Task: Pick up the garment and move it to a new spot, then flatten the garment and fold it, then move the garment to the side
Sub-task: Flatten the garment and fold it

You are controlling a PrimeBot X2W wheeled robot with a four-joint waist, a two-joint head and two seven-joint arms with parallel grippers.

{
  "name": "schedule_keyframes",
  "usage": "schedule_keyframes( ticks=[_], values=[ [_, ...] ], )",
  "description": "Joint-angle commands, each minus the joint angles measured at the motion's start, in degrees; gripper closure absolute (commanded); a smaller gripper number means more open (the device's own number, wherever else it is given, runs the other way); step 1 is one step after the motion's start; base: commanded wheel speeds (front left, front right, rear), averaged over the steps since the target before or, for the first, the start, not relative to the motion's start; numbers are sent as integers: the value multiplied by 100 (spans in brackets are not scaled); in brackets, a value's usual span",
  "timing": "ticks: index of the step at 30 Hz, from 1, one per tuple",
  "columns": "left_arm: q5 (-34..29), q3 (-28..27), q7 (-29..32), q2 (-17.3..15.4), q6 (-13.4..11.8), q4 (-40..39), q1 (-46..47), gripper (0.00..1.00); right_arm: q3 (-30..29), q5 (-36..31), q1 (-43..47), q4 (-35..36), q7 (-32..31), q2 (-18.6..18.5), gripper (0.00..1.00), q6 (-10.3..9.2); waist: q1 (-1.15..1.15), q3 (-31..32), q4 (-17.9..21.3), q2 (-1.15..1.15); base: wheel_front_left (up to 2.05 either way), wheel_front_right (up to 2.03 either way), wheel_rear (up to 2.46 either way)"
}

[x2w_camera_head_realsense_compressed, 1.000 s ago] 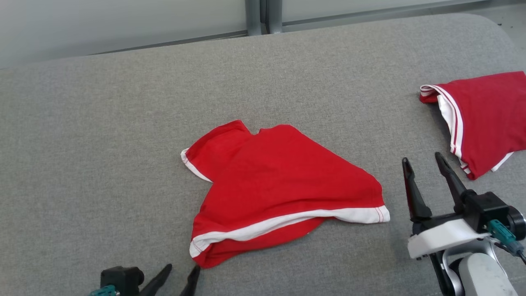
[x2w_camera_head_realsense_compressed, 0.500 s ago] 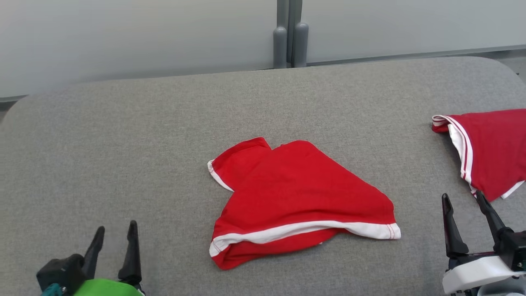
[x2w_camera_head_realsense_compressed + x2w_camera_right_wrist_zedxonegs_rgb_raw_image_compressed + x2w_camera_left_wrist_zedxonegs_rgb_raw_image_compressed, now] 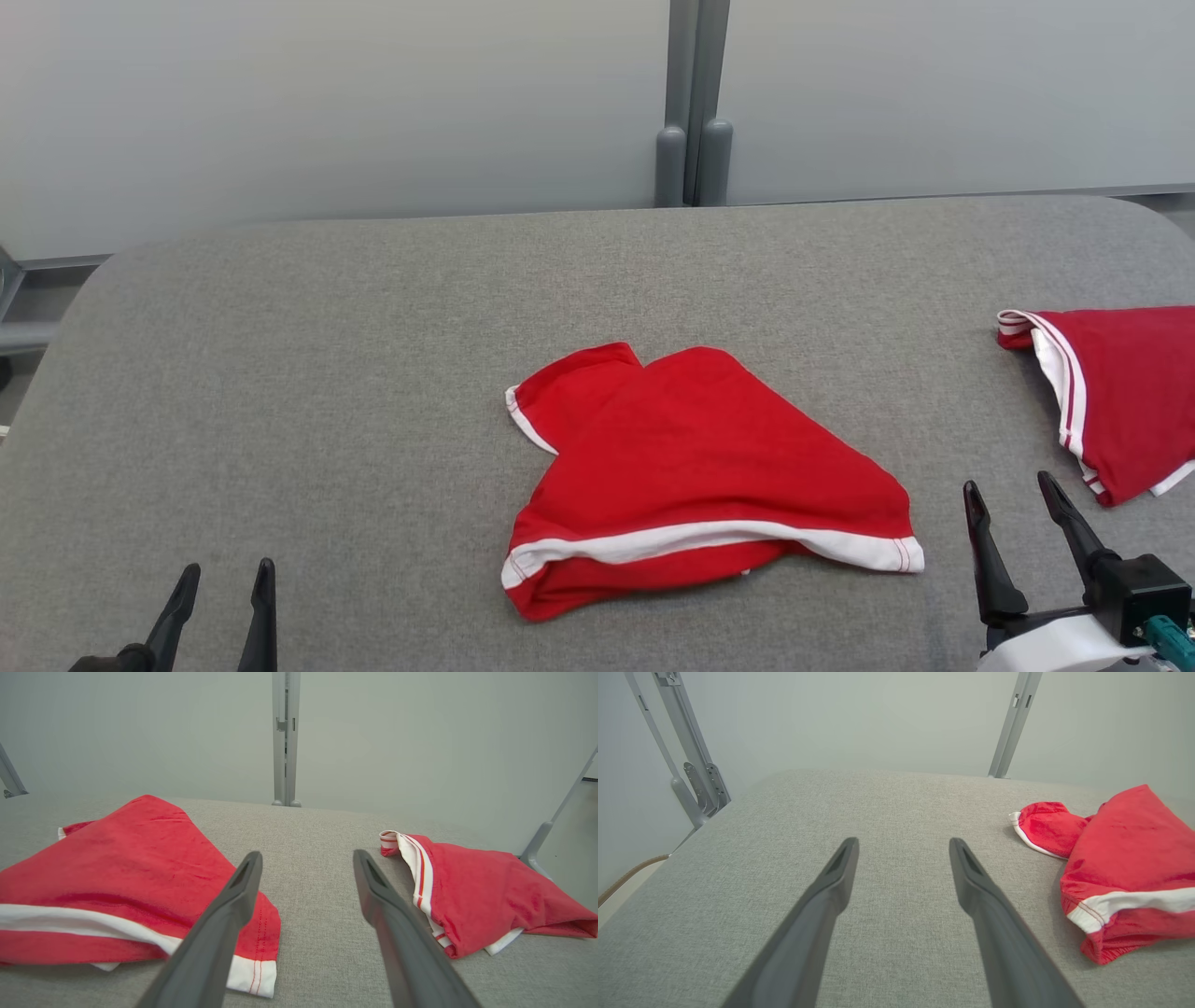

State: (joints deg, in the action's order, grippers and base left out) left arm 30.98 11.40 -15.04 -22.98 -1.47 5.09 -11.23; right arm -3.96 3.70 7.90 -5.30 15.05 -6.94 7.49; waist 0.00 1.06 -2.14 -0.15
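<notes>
The grey padded tabletop [image 3: 280,373] carried the red garment [image 3: 700,457] crumpled near its middle, with its white-trimmed hem toward the robot and a sleeve at the far left. A 2nd red garment [image 3: 1120,392] lay well apart at the right edge. The left gripper [image 3: 229,567] and right gripper [image 3: 1008,481] hovered by the near edge, jaws released and empty. A good pick-up probably called for pinching the hem's 2 corners and lifting evenly so the cloth hung open.
</notes>
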Motion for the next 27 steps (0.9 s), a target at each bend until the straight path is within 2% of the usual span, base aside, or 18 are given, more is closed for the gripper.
schedule_keyframes(
  ticks=[1,5,11,27],
  values=[
    [-119,-115,-13,100,132,55,-57,0,-13,-11,46,-15,17,6,0,0,0,19,-31,15,0,0,0],
    [-367,-379,-14,319,441,216,-95,0,-142,78,72,-22,17,90,0,0,0,30,-25,15,0,0,0],
    [-623,-654,-14,530,695,353,-114,0,-194,0,126,-96,16,174,0,0,0,0,50,15,0,0,0],
    [-898,-896,-14,740,891,465,-30,0,-208,-13,23,-66,17,228,0,0,0,-69,156,15,0,0,0]
  ],
)
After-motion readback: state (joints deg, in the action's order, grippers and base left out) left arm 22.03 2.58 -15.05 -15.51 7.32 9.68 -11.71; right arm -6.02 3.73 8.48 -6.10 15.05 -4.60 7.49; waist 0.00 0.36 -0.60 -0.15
